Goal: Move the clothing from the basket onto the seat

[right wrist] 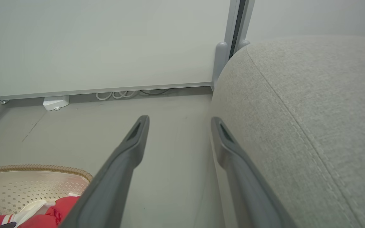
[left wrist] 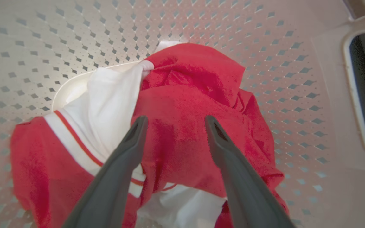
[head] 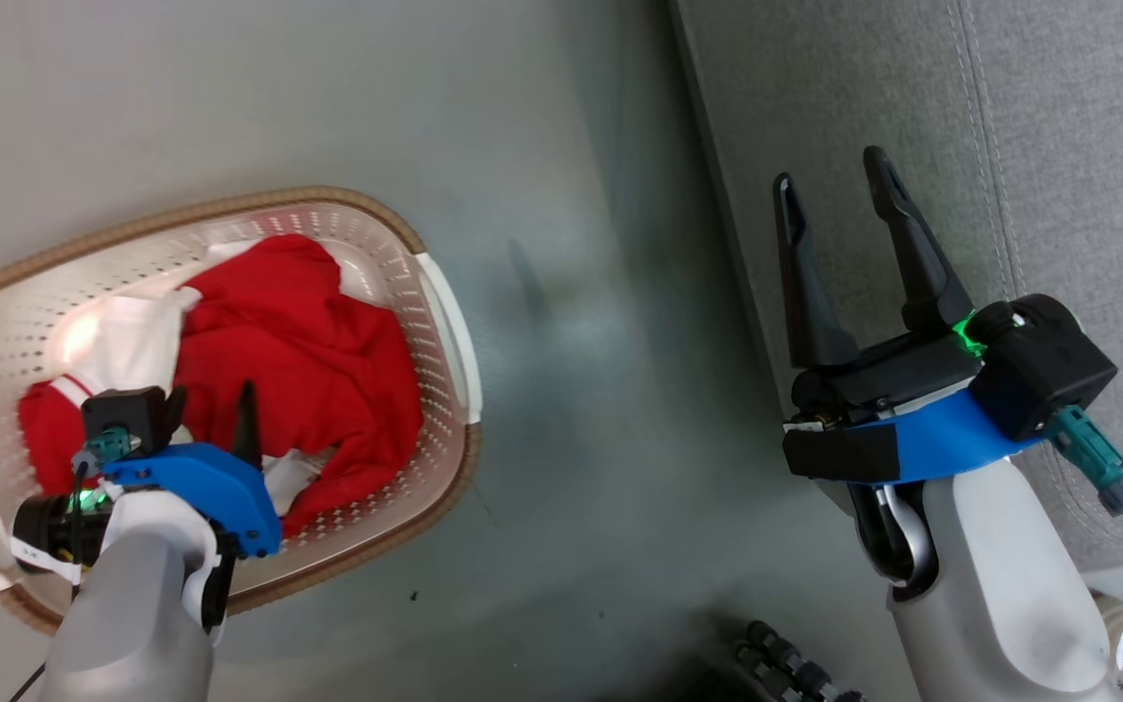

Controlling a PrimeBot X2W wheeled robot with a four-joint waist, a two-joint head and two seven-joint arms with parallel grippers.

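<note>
The cream basket (head: 445, 322) with a brown rim stands on the floor at the left. The clothing lies bunched inside: a plain red garment (head: 318, 361) over one with a white panel (head: 137, 336) and striped trim. My left gripper (head: 212, 392) hangs open over the pile, fingers pointing down into it. In the left wrist view, the left gripper (left wrist: 176, 118) straddles a red fold (left wrist: 185, 95) beside the white panel (left wrist: 106, 104); whether it touches is unclear. My right gripper (head: 830, 168) stands open and empty at the edge of the grey seat (head: 1059, 146).
Bare grey floor (head: 600, 390) separates the basket from the seat. A dark wheel with rollers shows at the bottom edge. In the right wrist view, the open right gripper (right wrist: 180, 118) faces a pale wall with cables (right wrist: 122, 94), a white box (right wrist: 55, 103) and a metal post (right wrist: 222, 60).
</note>
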